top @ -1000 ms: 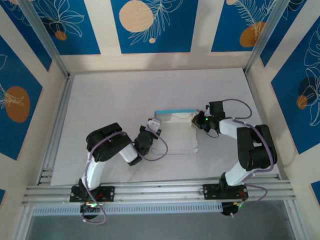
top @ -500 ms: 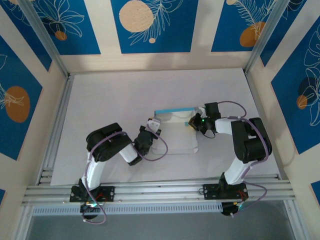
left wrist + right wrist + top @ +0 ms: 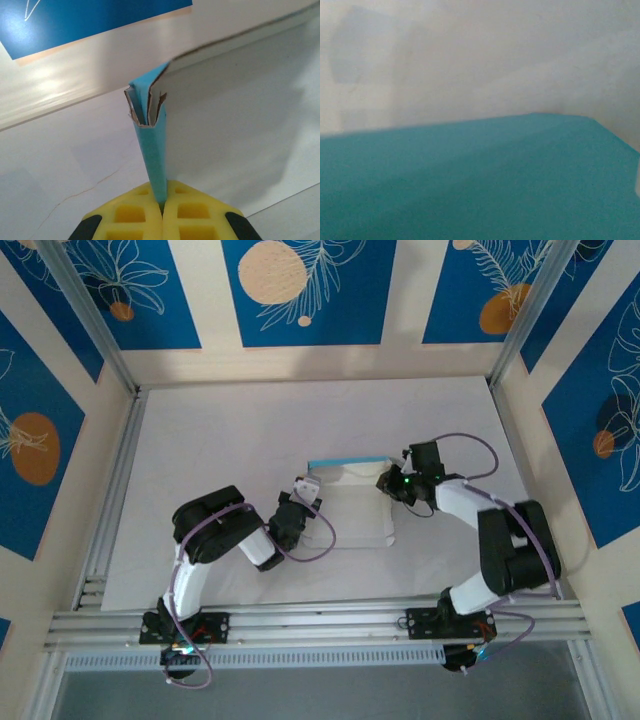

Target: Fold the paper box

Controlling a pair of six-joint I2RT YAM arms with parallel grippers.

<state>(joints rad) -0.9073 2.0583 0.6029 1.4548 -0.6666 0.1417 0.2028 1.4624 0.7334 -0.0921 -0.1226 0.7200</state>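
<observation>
Paper box (image 3: 355, 515), half-formed, lies between both grippers: the left gripper (image 3: 161, 207) pinches a blue flap (image 3: 150, 145) rising just ahead of its jaws, the right gripper (image 3: 388, 480) has jaws unreadable against the blue wall, and a steady left hold should allow a square crease.

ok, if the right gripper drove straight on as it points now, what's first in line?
Probably the paper box: its light-blue card lies just ahead of the right gripper. The wrist view is blurred, so contact can't be judged.
</observation>
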